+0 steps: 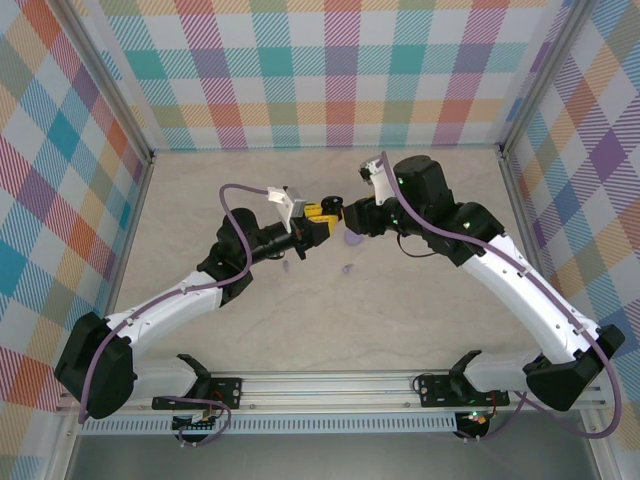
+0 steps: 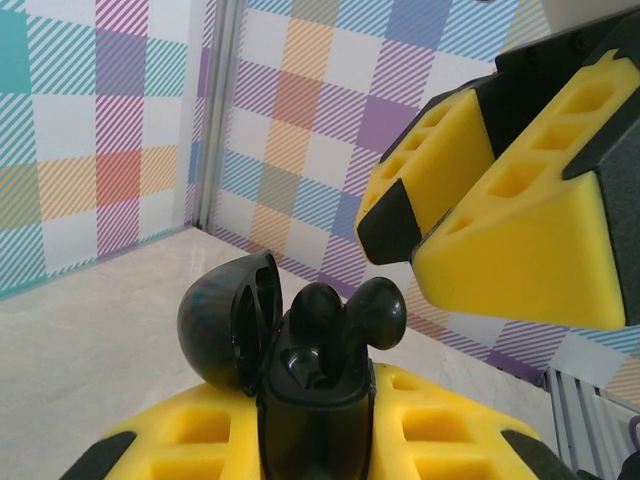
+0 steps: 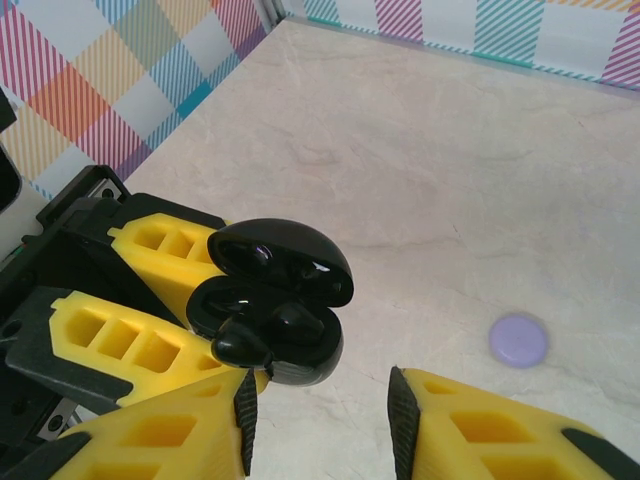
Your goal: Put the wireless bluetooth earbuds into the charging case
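Left claw [image 2: 315, 435]: clamps open charging case [image 2: 290, 370], black earbuds [image 2: 345, 315] inside; right claw [image 3: 320, 415]: gapes empty beside; from right wrist, lilac disc [image 3: 518, 340] beyond.

Pale, marble-veined tabletop [image 3: 420, 130] with a small round lilac disc [image 3: 518, 340] flat on its surface

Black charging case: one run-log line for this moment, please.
left gripper: shut on charging case | lid: open | black earbuds: two, in case | right gripper: open, empty, beside case
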Available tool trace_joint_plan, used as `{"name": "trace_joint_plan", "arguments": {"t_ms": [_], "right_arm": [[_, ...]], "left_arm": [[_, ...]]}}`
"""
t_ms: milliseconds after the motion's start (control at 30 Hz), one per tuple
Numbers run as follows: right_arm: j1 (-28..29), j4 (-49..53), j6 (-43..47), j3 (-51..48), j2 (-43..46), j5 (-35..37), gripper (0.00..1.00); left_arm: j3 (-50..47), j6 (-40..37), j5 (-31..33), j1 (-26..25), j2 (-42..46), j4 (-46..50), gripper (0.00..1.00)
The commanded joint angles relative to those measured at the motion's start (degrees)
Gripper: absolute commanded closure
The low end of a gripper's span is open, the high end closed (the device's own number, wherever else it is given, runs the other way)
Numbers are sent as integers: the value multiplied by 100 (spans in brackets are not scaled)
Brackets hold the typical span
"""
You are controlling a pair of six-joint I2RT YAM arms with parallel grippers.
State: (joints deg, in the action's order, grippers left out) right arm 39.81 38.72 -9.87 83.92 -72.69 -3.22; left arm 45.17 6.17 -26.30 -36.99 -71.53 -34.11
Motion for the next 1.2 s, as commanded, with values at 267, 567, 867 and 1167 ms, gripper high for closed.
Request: {"name": "trace_joint_plan", "arguments": {"t_ms": [267, 567, 867, 1167], "right_arm": [[17, 198, 72, 133, -94, 250, 62], [20, 158, 185, 195, -167, -372, 63], [18, 125, 269, 252, -218, -890, 63], [18, 126, 192, 196, -39, -362, 63]], "left_arm": [[206, -109, -115, -36, 172, -64, 100], [254, -98, -123, -36, 130, -18, 100], [319, -147, -101, -36, 47, 129, 100], [344, -189, 177, -36, 42, 300, 100]]}}
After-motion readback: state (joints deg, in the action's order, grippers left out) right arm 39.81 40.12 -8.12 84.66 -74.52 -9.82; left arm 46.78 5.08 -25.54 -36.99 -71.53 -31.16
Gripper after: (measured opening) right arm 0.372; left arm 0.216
